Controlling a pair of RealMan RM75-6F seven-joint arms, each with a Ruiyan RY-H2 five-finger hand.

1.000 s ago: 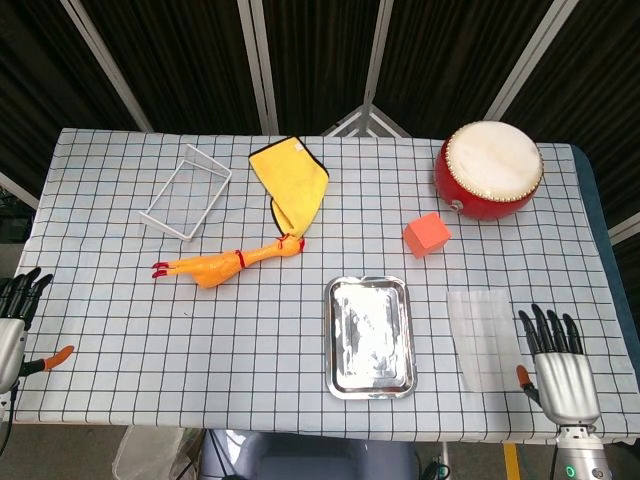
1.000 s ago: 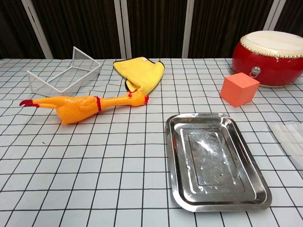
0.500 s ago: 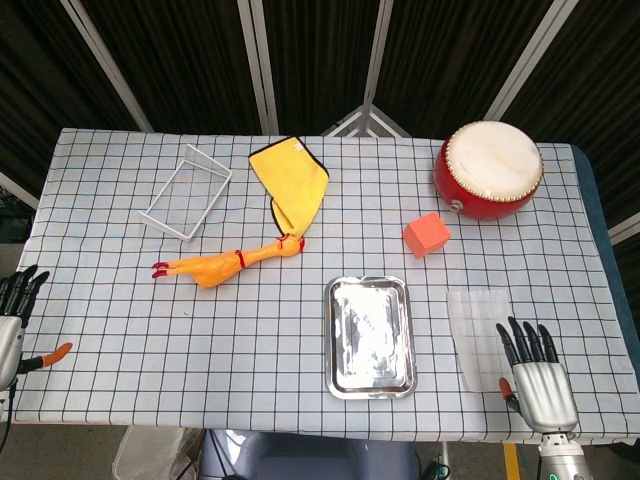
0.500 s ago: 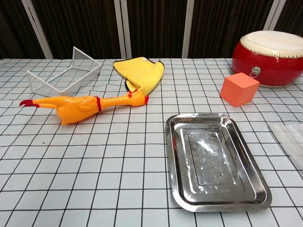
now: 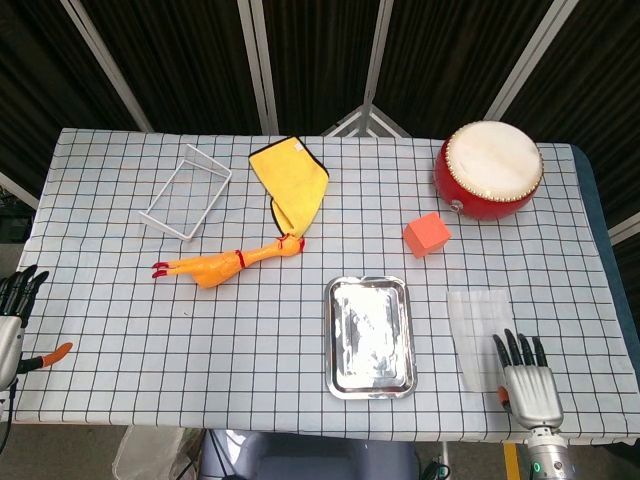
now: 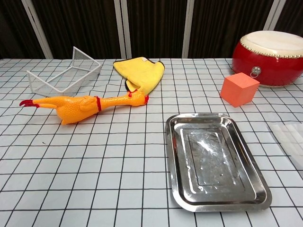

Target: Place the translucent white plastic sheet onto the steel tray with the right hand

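My right hand (image 5: 528, 380), fingers spread, sits at the table's near edge, over the sheet (image 5: 482, 332). It's slid back toward me; bare cloth separates sheet and tray (image 5: 370, 337).

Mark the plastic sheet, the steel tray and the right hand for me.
plastic sheet (image 5: 480, 325), head view, middle of the sheet.
steel tray (image 6: 175, 161), chest view, left rim.
right hand (image 5: 528, 385), head view, back of the hand.

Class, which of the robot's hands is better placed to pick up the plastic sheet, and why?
The right hand: its fingers lie at the near end of the plastic sheet, beside the steel tray. The left hand sits at the table's far left edge.
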